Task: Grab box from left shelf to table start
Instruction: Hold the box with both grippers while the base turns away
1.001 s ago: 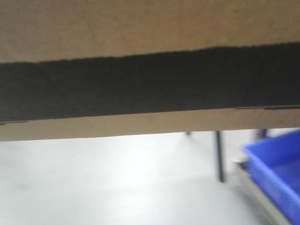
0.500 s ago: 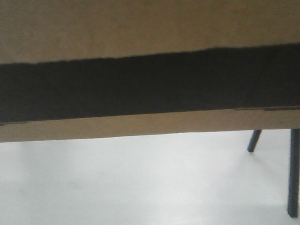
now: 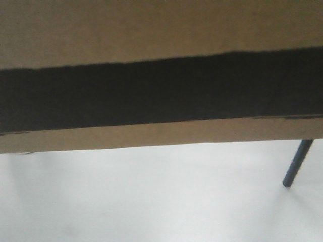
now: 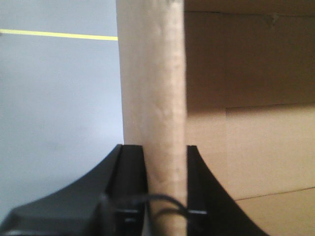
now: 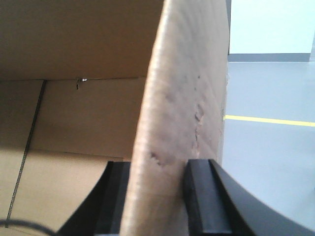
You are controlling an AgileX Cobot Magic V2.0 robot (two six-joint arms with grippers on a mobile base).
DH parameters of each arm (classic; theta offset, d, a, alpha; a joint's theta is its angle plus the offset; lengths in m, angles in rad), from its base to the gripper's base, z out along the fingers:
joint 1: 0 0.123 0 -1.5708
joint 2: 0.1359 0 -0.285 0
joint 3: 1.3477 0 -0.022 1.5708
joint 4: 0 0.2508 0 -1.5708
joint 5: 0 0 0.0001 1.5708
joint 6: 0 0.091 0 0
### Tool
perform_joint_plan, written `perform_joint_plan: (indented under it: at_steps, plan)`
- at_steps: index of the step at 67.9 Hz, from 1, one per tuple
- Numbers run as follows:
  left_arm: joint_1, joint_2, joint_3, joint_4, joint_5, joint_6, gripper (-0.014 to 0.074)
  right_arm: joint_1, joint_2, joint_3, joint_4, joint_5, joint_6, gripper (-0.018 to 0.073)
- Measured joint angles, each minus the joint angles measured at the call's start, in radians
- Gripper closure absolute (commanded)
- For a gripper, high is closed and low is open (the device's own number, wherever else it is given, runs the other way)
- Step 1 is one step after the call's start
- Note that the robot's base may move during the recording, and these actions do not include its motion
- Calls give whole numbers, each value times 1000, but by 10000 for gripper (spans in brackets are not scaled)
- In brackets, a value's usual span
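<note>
Probably light but bulky, the box [image 3: 151,30], raised close before the front camera, hangs between the left gripper [image 4: 165,162] and right gripper [image 5: 157,172], each pinching a thin upright cardboard wall that could flex or tear.

3 cameras, all tight on the box [image 3: 161,30]
Front view faces its printed side from very near; each wrist view looks past the left gripper [image 4: 165,157] or right gripper [image 5: 157,169] along a box wall.

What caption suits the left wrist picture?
The black left gripper clamps a side panel of a large brown corrugated cardboard box.
</note>
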State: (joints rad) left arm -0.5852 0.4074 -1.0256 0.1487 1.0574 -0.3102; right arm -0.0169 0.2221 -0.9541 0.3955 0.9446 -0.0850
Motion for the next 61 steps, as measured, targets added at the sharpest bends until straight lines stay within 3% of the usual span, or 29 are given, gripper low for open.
perform_joint_plan:
  at_steps: [61]
  plan:
    - [0, 0, 0, 0, 0, 0, 688, 0, 0, 0, 0, 0, 0, 502]
